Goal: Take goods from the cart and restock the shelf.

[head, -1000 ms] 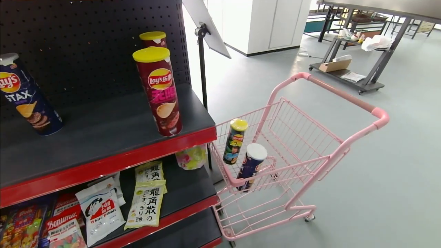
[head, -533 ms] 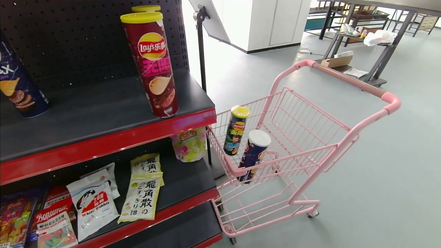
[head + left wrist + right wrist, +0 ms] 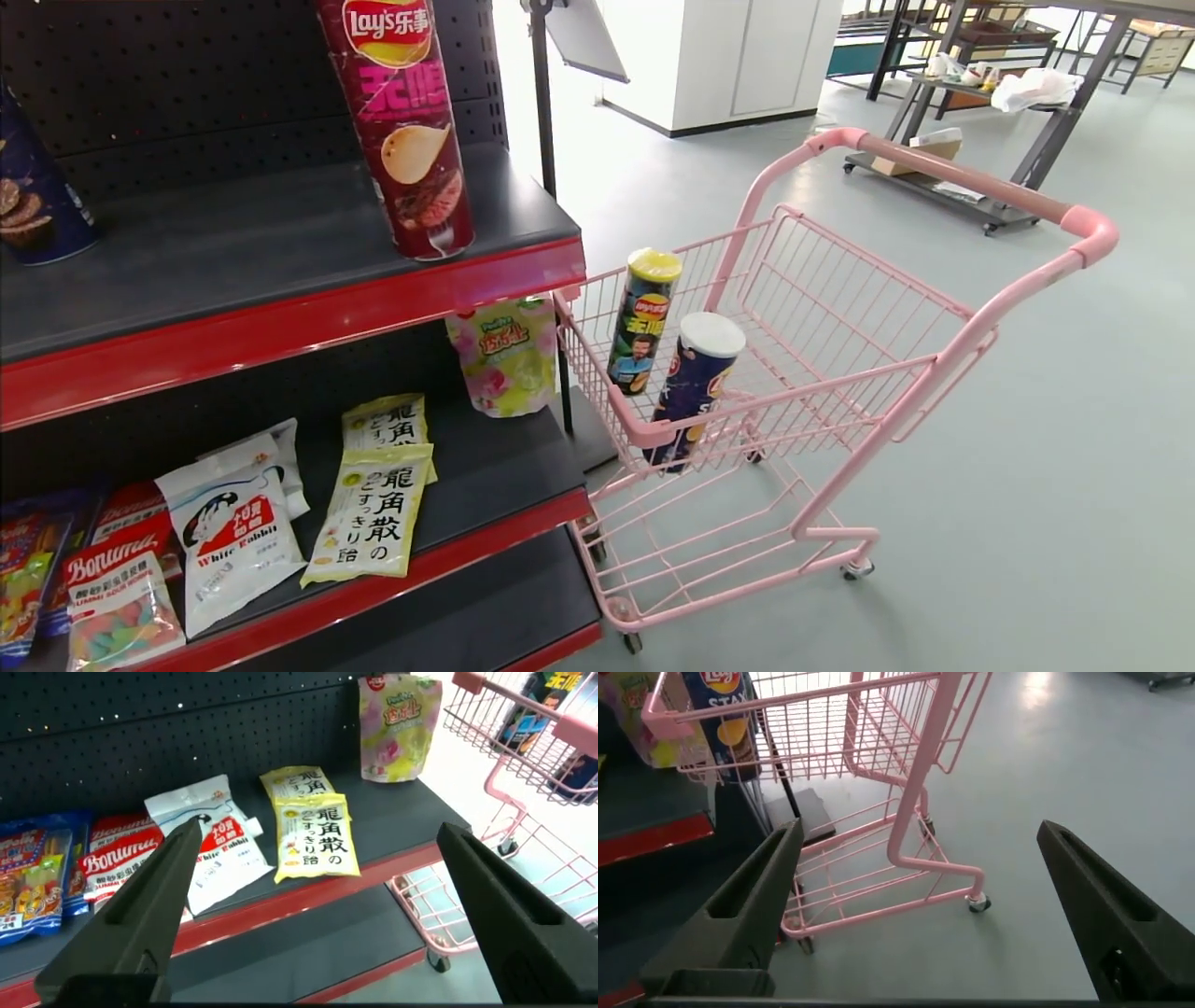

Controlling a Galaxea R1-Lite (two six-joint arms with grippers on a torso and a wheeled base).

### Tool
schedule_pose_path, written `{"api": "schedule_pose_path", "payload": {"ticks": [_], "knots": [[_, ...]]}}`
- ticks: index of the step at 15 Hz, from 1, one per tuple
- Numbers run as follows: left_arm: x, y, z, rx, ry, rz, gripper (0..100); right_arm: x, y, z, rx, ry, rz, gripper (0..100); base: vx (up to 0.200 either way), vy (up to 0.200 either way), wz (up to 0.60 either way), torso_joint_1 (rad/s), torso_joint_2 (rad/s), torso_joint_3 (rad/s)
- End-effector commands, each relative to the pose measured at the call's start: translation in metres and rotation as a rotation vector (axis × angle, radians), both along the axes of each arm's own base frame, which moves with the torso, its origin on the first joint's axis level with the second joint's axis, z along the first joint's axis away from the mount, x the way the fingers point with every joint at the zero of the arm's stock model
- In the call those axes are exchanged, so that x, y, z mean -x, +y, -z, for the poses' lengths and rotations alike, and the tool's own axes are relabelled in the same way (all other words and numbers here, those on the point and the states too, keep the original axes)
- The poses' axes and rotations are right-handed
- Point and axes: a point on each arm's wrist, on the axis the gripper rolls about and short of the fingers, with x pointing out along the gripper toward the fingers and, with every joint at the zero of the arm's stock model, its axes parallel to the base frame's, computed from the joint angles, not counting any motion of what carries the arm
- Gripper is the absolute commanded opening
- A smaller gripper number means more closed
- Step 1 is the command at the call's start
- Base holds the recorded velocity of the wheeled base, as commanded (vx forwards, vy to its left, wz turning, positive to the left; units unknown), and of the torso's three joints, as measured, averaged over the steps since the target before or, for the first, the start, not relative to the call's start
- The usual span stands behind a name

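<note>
A pink wire cart (image 3: 962, 182) stands to the right of the shelf. In its basket, at the corner nearest the shelf, stand a yellow-lidded dark can (image 3: 642, 322) and a white-lidded blue can (image 3: 695, 383). A tall red can (image 3: 401, 131) and a blue can (image 3: 37, 205) stand on the upper shelf (image 3: 233, 252). My left gripper (image 3: 318, 829) is open in front of the lower shelf, facing a yellow candy bag (image 3: 316, 835). My right gripper (image 3: 917, 826) is open, low beside the cart (image 3: 915, 793), with the blue can (image 3: 724, 719) up in the basket.
The lower shelf (image 3: 504, 467) holds flat snack bags: yellow ones (image 3: 373, 518), a white one (image 3: 233, 532), a red one (image 3: 112, 579), and an upright green-pink pouch (image 3: 504, 355). A pole with a board (image 3: 541, 93) stands behind the shelf's end. The floor to the right is open.
The head view has shifted, so the upper shelf's cans now run off the top. The cart, its two cans and the shelf goods have stayed in place.
</note>
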Motion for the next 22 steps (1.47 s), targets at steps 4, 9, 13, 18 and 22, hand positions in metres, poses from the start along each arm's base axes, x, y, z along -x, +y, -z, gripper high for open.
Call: {"api": "schedule_pose_path", "payload": {"ticks": [4, 9, 13, 18, 22], "knots": [[0.0, 0.0, 0.0, 0.0, 0.001, -0.002, 100, -0.014, 0.002, -0.075, -0.03, 0.037, -0.164, 100, 0.0, 0.0, 0.0, -0.002, 0.01, 0.01], [0.0, 0.0, 0.0, 0.0, 0.001, 0.0, 100, -0.117, 0.023, -0.139, -0.179, 0.255, -0.336, 100, 0.0, 0.0, 0.0, 0.0, 0.0, 0.0], [0.0, 0.0, 0.0, 0.0, 0.001, -0.002, 100, -0.23, 0.064, -0.08, -0.171, 0.333, -0.466, 100, 0.0, 0.0, 0.0, 0.0, 0.0, 0.0], [0.0, 0.0, 0.0, 0.0, 0.001, -0.002, 100, -0.276, 0.086, -0.052, -0.161, 0.428, -0.51, 100, 0.0, 0.0, 0.0, 0.0, 0.0, 0.0], [0.0, 0.0, 0.0, 0.0, 0.001, -0.002, 100, -0.298, 0.103, -0.041, -0.15, 0.413, -0.542, 100, 0.0, 0.0, 0.0, 0.0, 0.0, 0.0]]}}
